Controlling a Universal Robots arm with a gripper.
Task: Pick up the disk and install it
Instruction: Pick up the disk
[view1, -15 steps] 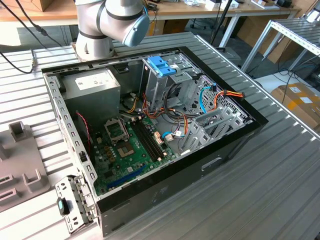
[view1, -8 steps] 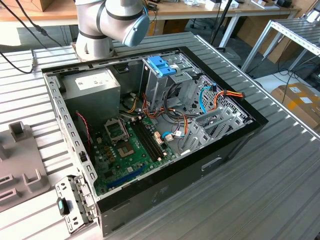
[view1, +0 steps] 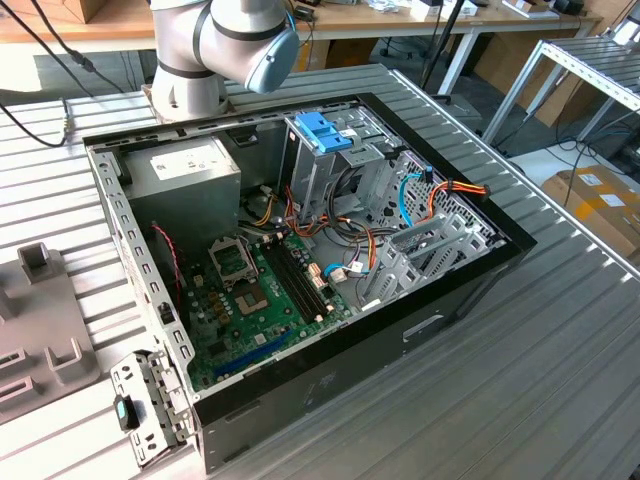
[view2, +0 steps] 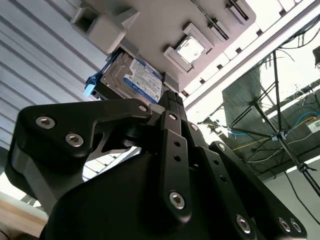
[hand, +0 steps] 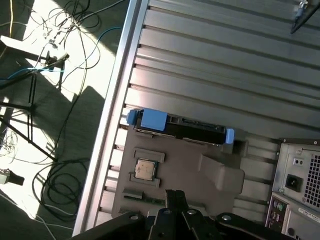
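The arm was made of thick silver-grey tubular segments, with a rounded pale-blue cap closing one joint. The gripper was matte black all over. It was built from flat, angular linkage bars with rounded ends, pinned together and studded with bright silver socket-head screws, and both wrist views showed that same black finish.

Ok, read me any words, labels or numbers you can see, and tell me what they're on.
Label on the disk: printed, but too small to read.
Sticker on the power supply: printed, but too small to read.
Top of the chip: any marking is too faint to read.
No text here can be quoted.
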